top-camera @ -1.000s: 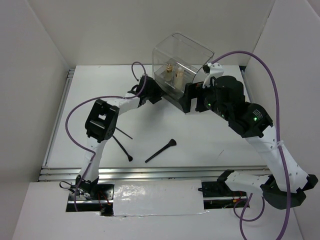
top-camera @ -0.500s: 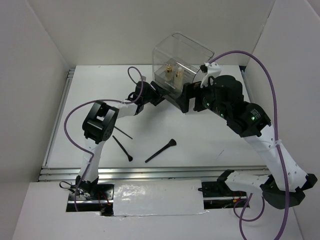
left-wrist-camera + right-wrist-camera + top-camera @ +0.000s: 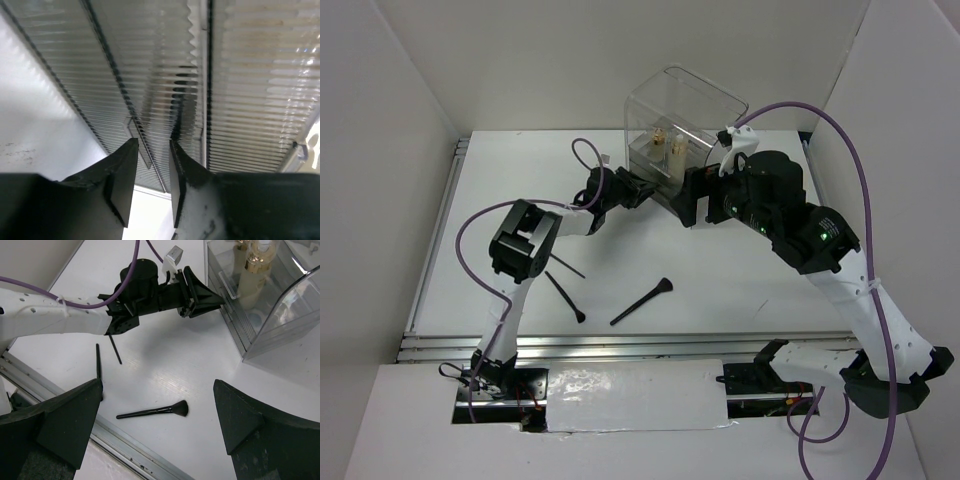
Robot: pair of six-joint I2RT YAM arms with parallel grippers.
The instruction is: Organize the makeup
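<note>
since a second ago the left gripper (image 3: 642, 187) has advanced to the right, up to the front of the clear acrylic box (image 3: 700, 100). the right gripper (image 3: 157, 385) holds the same station beside the box's right front corner.

left wrist view: the left fingers (image 3: 120, 185) stand a narrow gap apart. the ribbed drawer front (image 3: 250, 100) is directly ahead, and a small clear tab (image 3: 140, 147) sits just beyond the tips. whether the pads touch the tab cannot be told; nothing is seen clamped between them.

right wrist view: the right fingers (image 3: 65, 425) are spread wide and carry nothing.

the cream tube (image 3: 250, 282) with its gold collar stands inside the box, behind the clear front wall, just beyond the left fingertips.

three black brushes lie on the white table (image 3: 740, 290), well apart from both grippers. the fan-headed brush (image 3: 642, 301) lies nearest the table's middle. a second brush (image 3: 566, 297) lies left of it. a thin brush (image 3: 565, 265) lies partly under the left arm.
</note>
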